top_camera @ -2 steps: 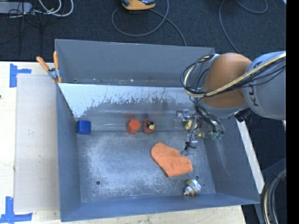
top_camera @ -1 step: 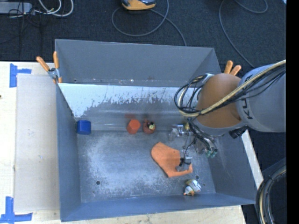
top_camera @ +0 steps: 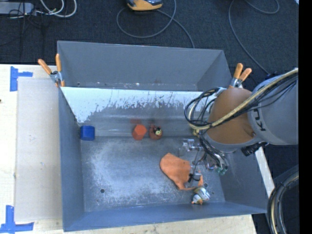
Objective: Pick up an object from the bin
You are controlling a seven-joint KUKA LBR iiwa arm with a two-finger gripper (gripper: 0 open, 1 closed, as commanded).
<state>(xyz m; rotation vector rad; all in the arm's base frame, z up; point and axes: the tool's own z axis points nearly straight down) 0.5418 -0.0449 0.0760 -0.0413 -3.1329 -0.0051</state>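
Observation:
My gripper (top_camera: 196,173) hangs low in the bin's right front part, over the right edge of a flat orange floppy piece (top_camera: 174,169) that lies on the floor. Its tip looks to be touching or just above that piece. Just in front of it, near the front wall, lies a small white and yellow thing (top_camera: 200,196).
Along the foot of the back wall lie a blue cube (top_camera: 87,132) at the left, an orange cylinder (top_camera: 139,131) and a small brown-red thing (top_camera: 155,132) near the middle. The arm with its orange cover and cables comes in over the right wall.

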